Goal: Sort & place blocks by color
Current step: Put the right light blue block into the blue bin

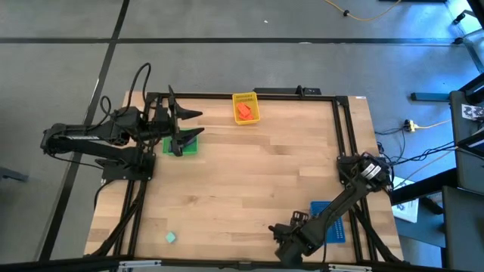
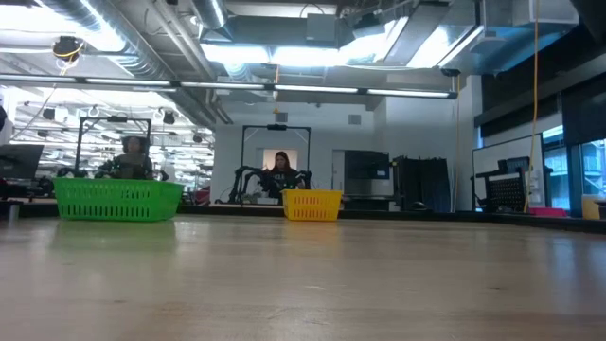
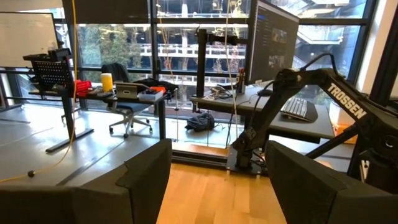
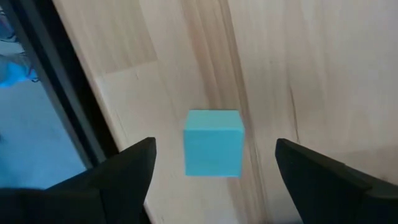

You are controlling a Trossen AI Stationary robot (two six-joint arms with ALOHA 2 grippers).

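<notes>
My right gripper [image 1: 281, 240] is low at the table's near edge, right of the middle, and open. In the right wrist view its fingers [image 4: 134, 165] stand on either side of a pale mint block [image 4: 213, 143] without touching it; the block rests flat on the wood beside the black edge rail. A second mint block [image 1: 171, 237] lies near the near-left corner. Orange-red blocks [image 1: 243, 111] sit in the yellow tray [image 1: 235, 100]. My left gripper [image 1: 190, 125] is open and empty, hovering above the green tray [image 1: 189, 147] at the far left.
The blue tray [image 1: 339, 229] lies at the near right, partly under my right arm. The green tray [image 2: 118, 199] and yellow tray [image 2: 311, 205] stand along the far edge. A black frame rail [image 1: 342, 128] borders the table. Bare wood [image 1: 249, 181] fills the middle.
</notes>
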